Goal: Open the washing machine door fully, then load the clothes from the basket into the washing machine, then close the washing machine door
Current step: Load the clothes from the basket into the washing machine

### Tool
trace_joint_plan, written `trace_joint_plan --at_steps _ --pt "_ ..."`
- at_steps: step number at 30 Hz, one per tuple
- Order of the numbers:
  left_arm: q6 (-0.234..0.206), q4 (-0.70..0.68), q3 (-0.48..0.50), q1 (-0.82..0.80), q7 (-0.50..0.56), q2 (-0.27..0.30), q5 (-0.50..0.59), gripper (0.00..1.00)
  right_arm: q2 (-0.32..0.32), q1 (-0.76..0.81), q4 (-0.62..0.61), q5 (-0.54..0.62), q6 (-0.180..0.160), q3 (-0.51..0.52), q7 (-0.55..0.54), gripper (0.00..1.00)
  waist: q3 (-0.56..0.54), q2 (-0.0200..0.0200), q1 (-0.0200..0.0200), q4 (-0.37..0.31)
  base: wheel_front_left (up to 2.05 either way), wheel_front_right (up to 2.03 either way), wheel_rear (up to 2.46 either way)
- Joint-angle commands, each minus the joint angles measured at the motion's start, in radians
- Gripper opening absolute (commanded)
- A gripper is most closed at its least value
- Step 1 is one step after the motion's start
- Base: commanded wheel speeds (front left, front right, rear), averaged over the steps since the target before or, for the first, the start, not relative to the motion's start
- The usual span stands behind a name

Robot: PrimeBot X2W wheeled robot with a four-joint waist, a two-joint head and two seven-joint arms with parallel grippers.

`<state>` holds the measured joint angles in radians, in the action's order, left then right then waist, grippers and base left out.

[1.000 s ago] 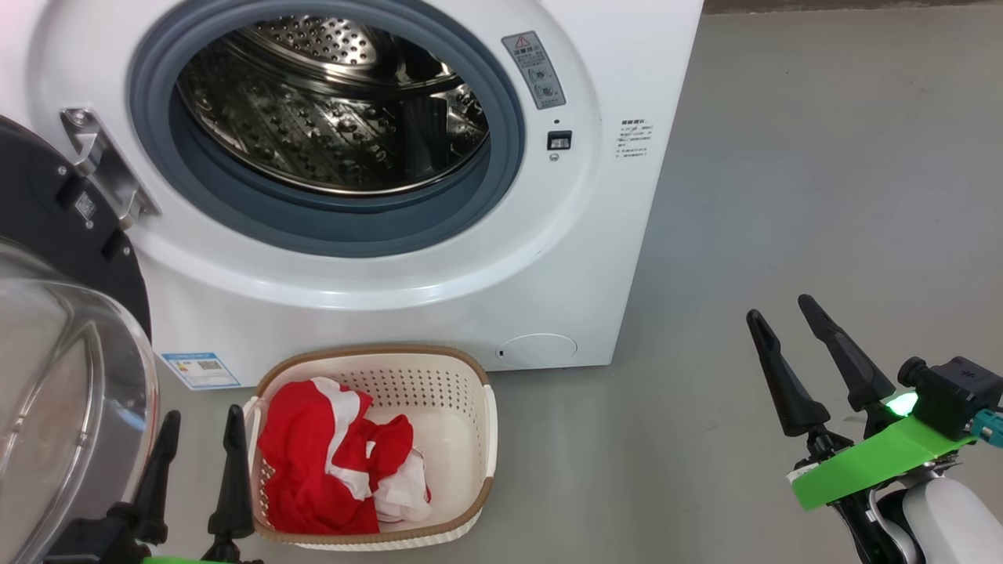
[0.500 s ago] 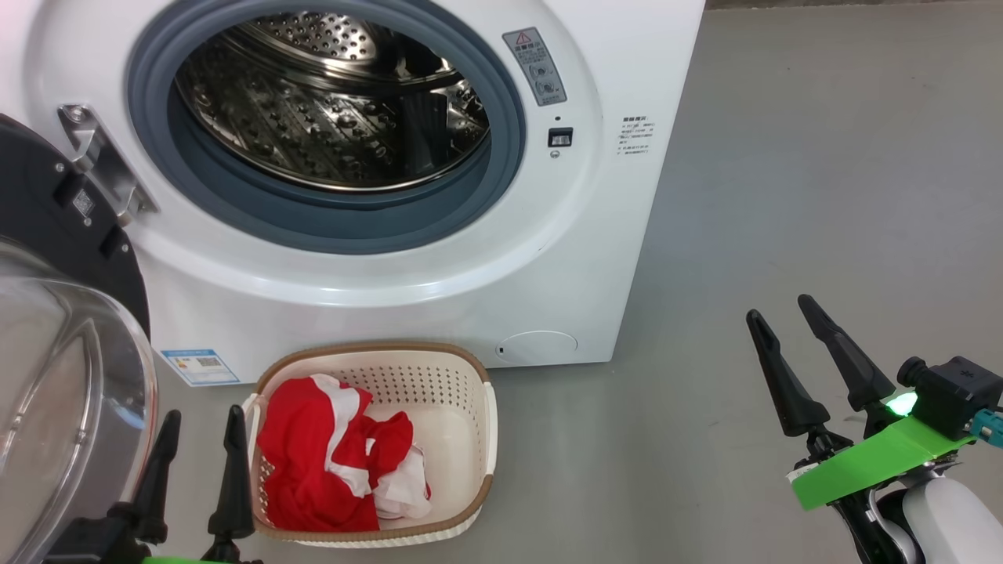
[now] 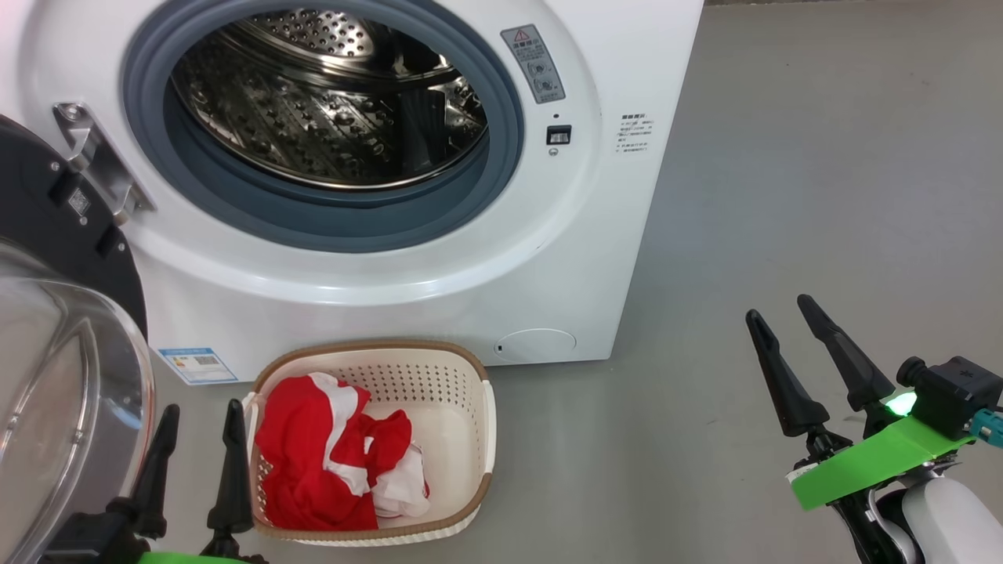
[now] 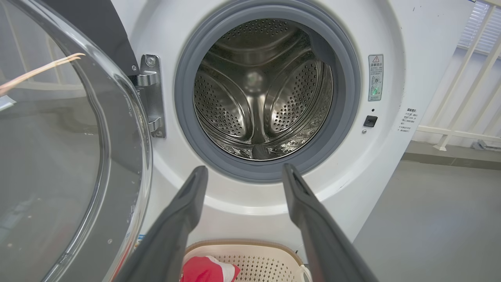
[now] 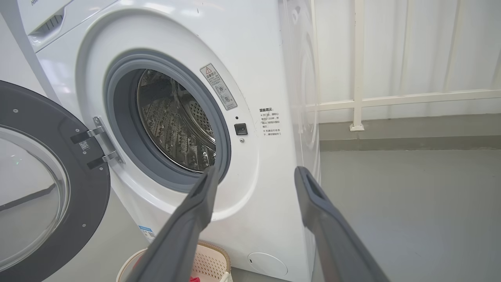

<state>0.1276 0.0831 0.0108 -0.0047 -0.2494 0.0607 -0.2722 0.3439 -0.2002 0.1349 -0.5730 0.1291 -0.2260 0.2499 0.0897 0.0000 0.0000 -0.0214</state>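
The white washing machine (image 3: 595,70) stands with its black round door (image 3: 47,235) swung wide to the left, its glass bowl (image 3: 63,392) bulging toward me. The steel drum (image 3: 329,102) holds nothing. On the floor in front sits the cream basket (image 3: 462,368) with the red-and-white clothes (image 3: 313,462) in its left half. My left gripper (image 3: 201,413) is open just left of the basket, beside the door glass. Far to the right, over bare floor, my right gripper (image 3: 780,308) is open. Open door (image 5: 47,176), drum (image 4: 262,90) and a corner of the clothes (image 4: 203,270) appear in the wrist views.
Grey floor (image 3: 823,157) stretches right of the machine. A white railing (image 5: 358,70) and pale wall stand behind the machine's right side. A blue label (image 3: 196,364) sits at the machine's lower left corner.
The head view has drifted slightly, so the machine and basket sit a little higher and to the left. Both grippers stay open in place.
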Motion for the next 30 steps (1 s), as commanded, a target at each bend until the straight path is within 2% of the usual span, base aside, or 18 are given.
trace_joint_plan --at_steps 1,13,30 --pt "0.003 -0.022 0.037 -0.031 -0.012 0.009 0.016 1.00 0.012 -0.009 -0.025 -0.001 0.002 -0.019 0.012 1.00 0.002 0.0000 0.0000 -0.001 0.00 0.00 0.00" --pt "0.003 -0.013 0.035 -0.046 -0.012 0.009 0.025 1.00 0.018 -0.020 -0.026 -0.004 0.002 -0.025 0.012 1.00 0.030 0.0000 0.0000 -0.007 0.00 0.00 0.00" --pt "-0.005 0.026 0.045 -0.115 -0.012 0.000 0.032 1.00 0.028 -0.057 -0.038 -0.008 0.002 -0.030 0.012 1.00 0.139 0.0000 0.0000 -0.032 0.00 0.00 0.00"
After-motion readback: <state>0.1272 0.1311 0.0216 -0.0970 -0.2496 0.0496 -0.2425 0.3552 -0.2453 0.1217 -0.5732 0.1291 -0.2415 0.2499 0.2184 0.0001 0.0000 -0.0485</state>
